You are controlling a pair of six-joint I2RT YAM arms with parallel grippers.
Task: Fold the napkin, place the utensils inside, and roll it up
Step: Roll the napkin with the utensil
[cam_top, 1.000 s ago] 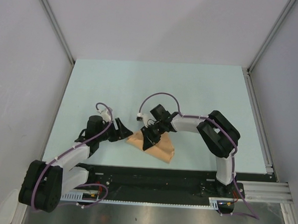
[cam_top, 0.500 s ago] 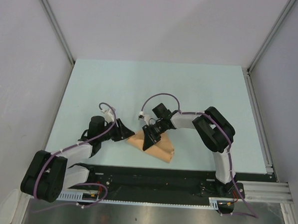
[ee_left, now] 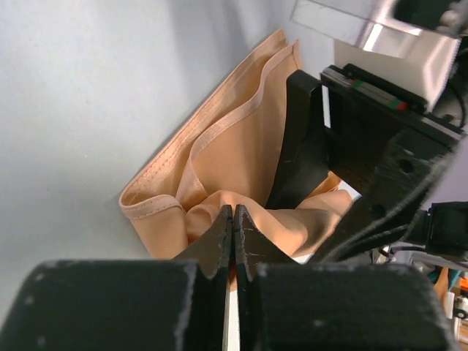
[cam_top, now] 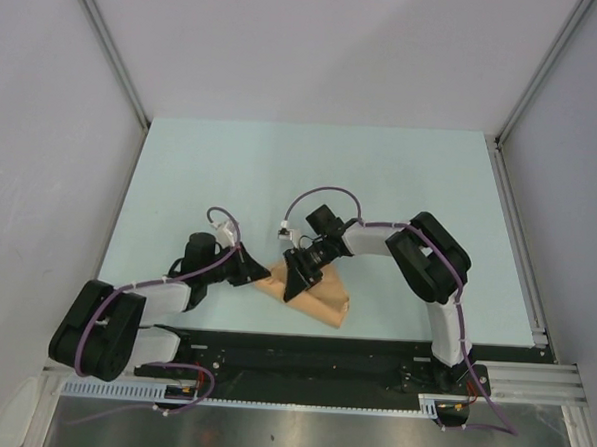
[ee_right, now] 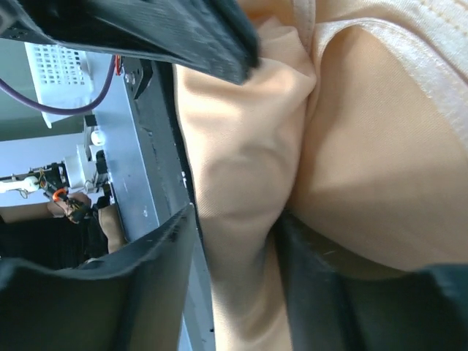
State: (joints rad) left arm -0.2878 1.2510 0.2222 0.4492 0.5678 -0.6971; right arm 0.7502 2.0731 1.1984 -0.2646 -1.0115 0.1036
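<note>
The peach-orange napkin lies bunched and partly folded near the table's front edge, between both arms. My left gripper is at its left corner. In the left wrist view the left gripper has its jaws pressed together on a raised fold of the napkin. My right gripper points down onto the cloth from the right. Its jaws stand apart around a ridge of napkin, with a gap beside one finger. The utensils are hidden or out of view.
The pale blue table extends behind the napkin. A black rail runs along its front edge, close under the cloth. White walls enclose the left, back and right sides. The right arm's fingers stand close in front of the left gripper.
The left gripper has slid right to the napkin's corner and shut on a fold. The right gripper's jaws have widened around the cloth and stayed in place.
</note>
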